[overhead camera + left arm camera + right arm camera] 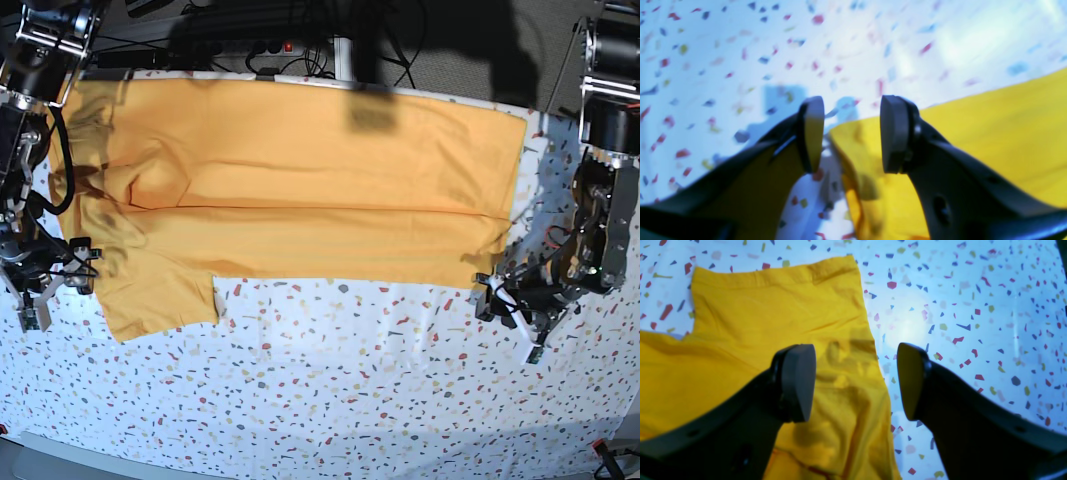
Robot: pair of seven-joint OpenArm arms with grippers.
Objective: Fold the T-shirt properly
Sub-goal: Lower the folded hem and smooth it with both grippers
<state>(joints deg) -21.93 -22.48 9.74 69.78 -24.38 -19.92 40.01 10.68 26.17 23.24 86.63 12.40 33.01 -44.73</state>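
The mustard-yellow T-shirt [300, 190] lies flat along the far side of the table, folded lengthwise, with one short sleeve [160, 300] sticking out toward the front at the left. My right gripper [855, 383] hovers open over the sleeve's edge [780, 313], one finger above cloth and the other above bare table; in the base view the right gripper [50, 297] is at the far left. My left gripper [851, 133] is open just above the T-shirt's corner [990, 133], nothing between its jaws; in the base view the left gripper [512, 322] sits by the shirt's right front corner.
The table [350, 400] has a white cover speckled with coloured flecks, and it reaches the front edge. Cables and a power strip [270, 45] run behind the back edge. Both arm bodies stand at the table's left and right sides.
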